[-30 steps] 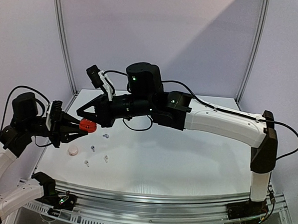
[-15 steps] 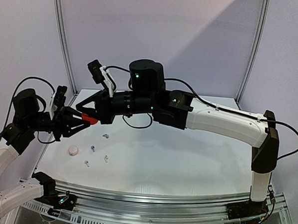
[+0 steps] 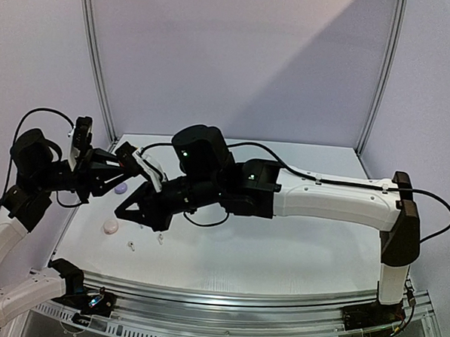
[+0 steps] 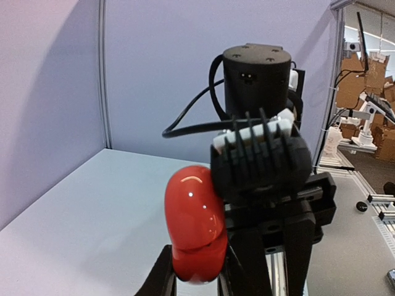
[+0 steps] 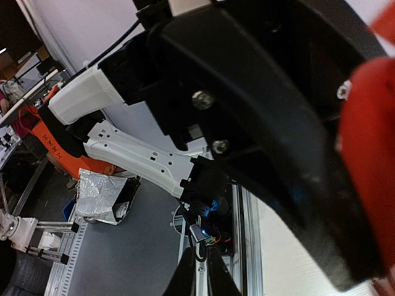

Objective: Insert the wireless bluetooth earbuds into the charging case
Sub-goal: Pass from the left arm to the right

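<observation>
- Since the earlier frame, seen from the top, the right claw [image 3: 130, 213] has swung down but still hangs high over the bench [image 3: 282, 239]. The left claw [image 3: 116, 176] has drawn back and upward.
- Top view, contents: two of the wireless bluetooth earbuds [image 3: 131, 246] lie loose on the bench near the right claw. A pale round case [image 3: 110, 226] sits beside them, and a lilac round case [image 3: 120, 187] lies below the left claw. Any further earbuds are hidden by the arm.
- Left wrist view: the left claw pinches the red charging case [image 4: 194, 225], held clear of the bench. The case appears open, its lid raised. The right arm's wrist [image 4: 259, 154] stands just behind it.
- Right wrist view: the right claw's fingers are pressed together at the lower edge, with nothing visible between them. Dark housing blocks most of the field.
- Step in hand, as judged: fetching an earbud. The next move calls for spreading the right claw over one earbud, pinching it, and carrying it to the held case, which is already open.
</observation>
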`<state>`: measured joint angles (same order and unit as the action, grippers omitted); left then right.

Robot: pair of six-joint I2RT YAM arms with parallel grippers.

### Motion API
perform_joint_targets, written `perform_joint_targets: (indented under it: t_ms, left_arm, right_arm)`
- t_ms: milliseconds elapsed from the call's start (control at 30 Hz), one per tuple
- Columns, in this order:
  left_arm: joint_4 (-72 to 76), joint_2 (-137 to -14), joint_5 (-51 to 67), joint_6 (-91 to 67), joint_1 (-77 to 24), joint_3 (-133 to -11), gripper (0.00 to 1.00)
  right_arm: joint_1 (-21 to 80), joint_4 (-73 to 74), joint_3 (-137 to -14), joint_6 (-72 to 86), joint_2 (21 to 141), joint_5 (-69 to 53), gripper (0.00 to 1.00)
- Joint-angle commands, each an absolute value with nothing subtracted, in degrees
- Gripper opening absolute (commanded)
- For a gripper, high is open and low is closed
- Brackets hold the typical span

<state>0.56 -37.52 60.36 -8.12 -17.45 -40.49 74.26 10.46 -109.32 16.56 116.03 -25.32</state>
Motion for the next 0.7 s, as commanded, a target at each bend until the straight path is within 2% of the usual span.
perform_joint_targets:
  t_ms: [0,133,300,467,567,667]
  left_arm:
    - [1.0,-37.2,61.4,-8.0,-17.6,-41.8,0.00]
    - [0.2,-36.9,61.7,-6.6,-17.5,-41.9,0.00]
    - [-4.0,-36.2,63.1,-2.5,-17.6,-42.2,0.00]
    - [-12.8,-36.2,66.1,8.9,-17.8,-44.2,0.00]
    - [-16.9,-36.4,66.9,13.5,-18.0,-45.8,0.00]
    - [-17.8,-36.5,68.2,13.3,-18.0,-46.1,0.00]
  right_arm:
    - [73.6,15.5,-111.2,12.9,112.2,-22.9,0.13]
    - [73.5,16.2,-107.7,9.3,106.1,-20.8,0.29]
    - [72.8,16.0,-102.6,5.0,98.2,-16.0,0.60]
    - [71.7,20.7,-109.2,-2.0,101.0,-18.2,0.97]
    - [71.7,27.2,-115.7,-5.2,105.9,-17.4,0.99]
    - [71.9,26.1,-116.4,-8.3,108.3,-15.4,0.99]
